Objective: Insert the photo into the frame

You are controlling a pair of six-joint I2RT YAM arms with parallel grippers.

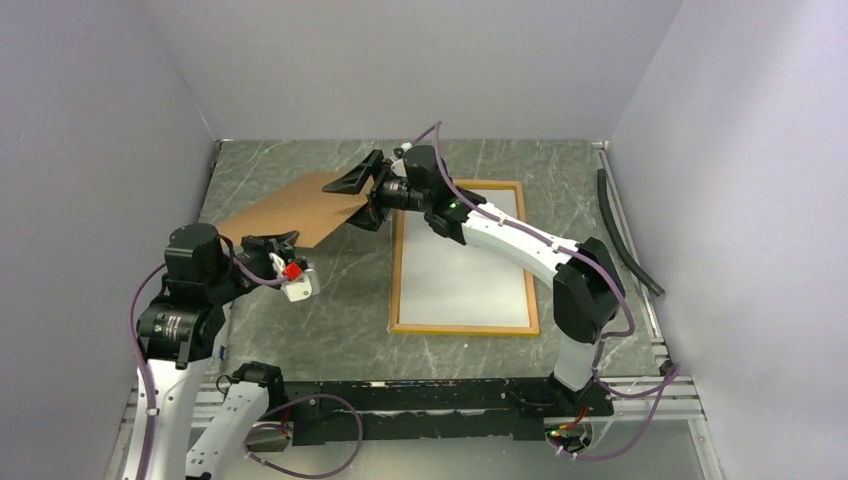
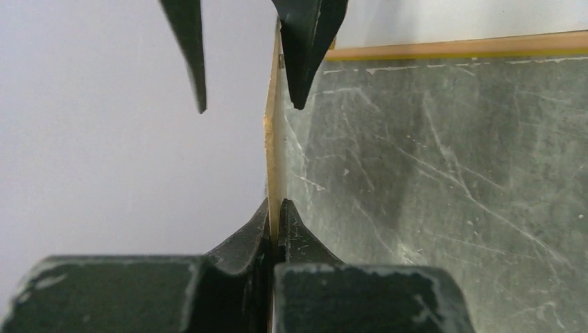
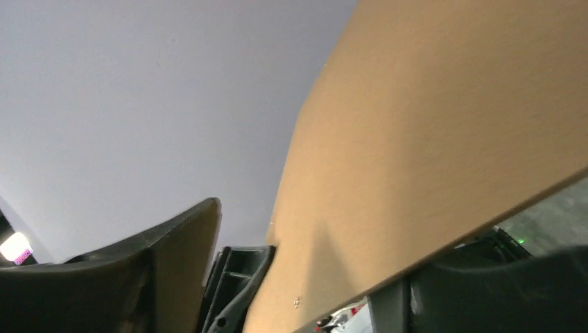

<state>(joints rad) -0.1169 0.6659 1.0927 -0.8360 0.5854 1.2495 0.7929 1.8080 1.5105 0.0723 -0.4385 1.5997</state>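
The frame lies flat on the table right of centre, with orange rails around a plain pale inside. The building print of the photo does not show in any view. A plain brown backing board is held tilted above the table, left of the frame. My left gripper is shut on the board's near edge; the left wrist view shows the board edge-on between the pressed jaws. My right gripper is open, its fingers either side of the board's right end.
A black hose lies along the table's right edge by the wall. Grey walls close in the left, back and right. A metal rail carrying the arm bases runs along the near edge. The frame's rail shows beyond the board.
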